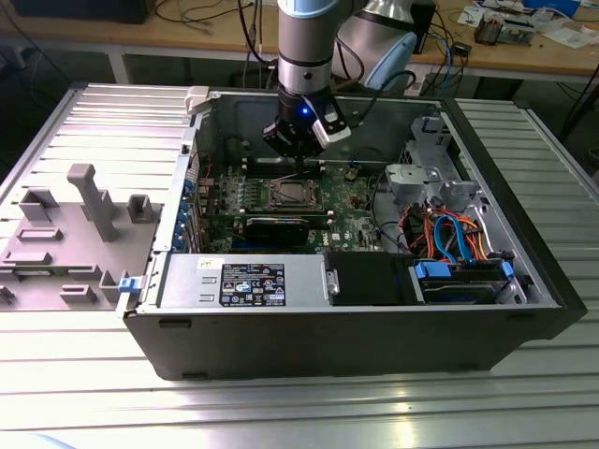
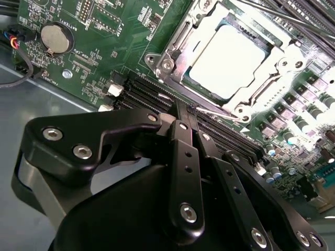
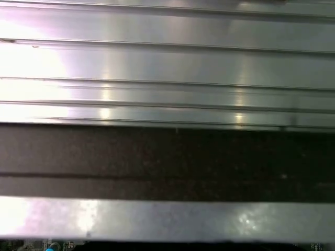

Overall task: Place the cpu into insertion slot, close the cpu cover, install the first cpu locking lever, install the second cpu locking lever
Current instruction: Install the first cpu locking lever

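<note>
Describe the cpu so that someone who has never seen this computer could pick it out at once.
Look inside the open computer case at the green motherboard. Near its middle, just below the gripper in the exterior view, sits a square socket with a shiny cpu cover closed over it. The cpu is the flat, pale silver square showing through that frame's window, far lighter than the small dark chips around it.

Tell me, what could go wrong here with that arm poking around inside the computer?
The gripper, its fingers together, sits right at the edge of the insertion slot, where the cpu lies under the cpu cover. A slip there could scrape the green motherboard or the memory slots beside it. Pressing a thin lever off-line might bend it. The computer case walls also leave the arm little room.
</note>
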You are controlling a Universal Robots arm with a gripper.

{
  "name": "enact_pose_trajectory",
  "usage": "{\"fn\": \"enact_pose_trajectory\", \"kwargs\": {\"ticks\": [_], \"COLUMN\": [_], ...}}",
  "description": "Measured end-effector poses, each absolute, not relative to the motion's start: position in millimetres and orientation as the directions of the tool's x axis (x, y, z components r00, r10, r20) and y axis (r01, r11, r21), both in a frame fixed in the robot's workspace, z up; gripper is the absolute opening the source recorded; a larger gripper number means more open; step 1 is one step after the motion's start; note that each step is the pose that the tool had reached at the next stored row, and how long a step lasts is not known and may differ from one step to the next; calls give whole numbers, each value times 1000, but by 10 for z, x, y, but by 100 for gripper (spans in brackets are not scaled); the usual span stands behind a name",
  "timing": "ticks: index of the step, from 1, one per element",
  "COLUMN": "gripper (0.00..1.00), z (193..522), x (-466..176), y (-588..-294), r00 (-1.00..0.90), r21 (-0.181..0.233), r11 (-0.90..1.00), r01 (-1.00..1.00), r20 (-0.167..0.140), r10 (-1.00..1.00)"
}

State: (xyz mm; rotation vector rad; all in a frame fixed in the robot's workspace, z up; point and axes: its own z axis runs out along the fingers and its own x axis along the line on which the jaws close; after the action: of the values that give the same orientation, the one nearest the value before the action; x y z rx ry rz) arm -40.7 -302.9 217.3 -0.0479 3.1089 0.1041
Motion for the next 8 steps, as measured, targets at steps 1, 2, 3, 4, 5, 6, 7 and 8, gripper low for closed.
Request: {"fn": "enact_pose_trajectory", "kwargs": {"ticks": [1, 2, 3, 4, 5, 6, 7, 8], "gripper": [11, 11, 11, 11, 11, 11, 11, 11], "z": [2165, 2157, 2145, 2138, 2126, 2119, 2111, 2105], "x": [-404, -398, -393, -390, -385, -383, -381, -381], "y": [-3030, -3031, -3032, -3032, -3032, -3032, -3032, -3032], "r00": [-999, -999, -999, -999, -999, -999, -999, -999], "r21": [66, 66, 66, 66, 66, 66, 66, 66], "r11": [997, 997, 997, 997, 997, 997, 997, 997], "r01": [-32, -32, -32, -32, -32, -32, -32, -32], "r20": [-32, -32, -32, -31, -32, -32, -32, -32], "r10": [-30, -30, -30, -30, -30, -30, -30, -30]}}
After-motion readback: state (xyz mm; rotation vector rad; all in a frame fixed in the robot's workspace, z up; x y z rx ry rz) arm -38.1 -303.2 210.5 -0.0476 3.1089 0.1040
